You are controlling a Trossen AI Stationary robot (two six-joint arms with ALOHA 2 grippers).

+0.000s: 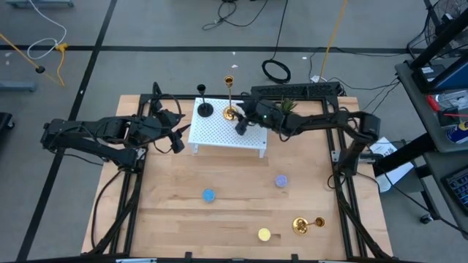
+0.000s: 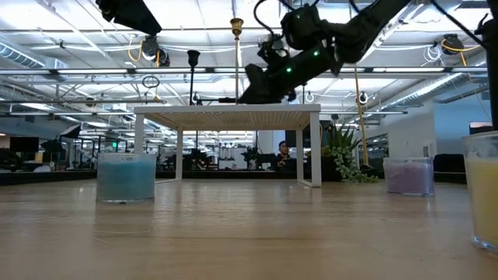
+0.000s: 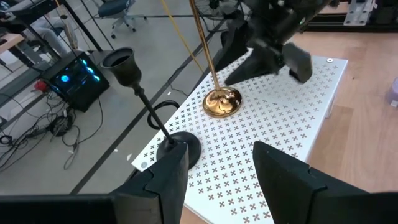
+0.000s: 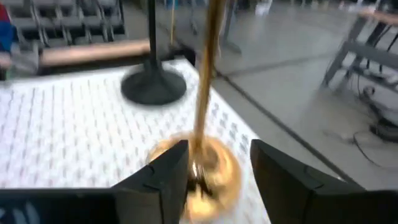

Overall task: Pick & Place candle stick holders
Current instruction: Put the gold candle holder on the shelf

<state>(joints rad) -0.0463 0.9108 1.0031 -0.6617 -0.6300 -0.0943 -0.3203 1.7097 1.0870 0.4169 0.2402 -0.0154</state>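
Observation:
A white perforated stand (image 1: 228, 133) sits at the table's far middle. On it stand the black candle stick holder (image 1: 205, 109) and a gold one (image 1: 230, 112), each upright on its round base. A second gold holder (image 1: 308, 224) lies on its side on the table near the right front. My right gripper (image 4: 217, 168) is open over the stand, with its fingers on either side of the standing gold holder's stem (image 4: 204, 118) just above the base. My left gripper (image 3: 217, 180) is open and empty at the stand's left end, close to the black holder's base (image 3: 181, 148).
A blue candle (image 1: 209, 195), a purple one (image 1: 281, 180) and a yellow one (image 1: 264, 234) stand on the wooden table in front of the stand. A small green plant (image 1: 287, 106) stands at the far edge, behind my right arm.

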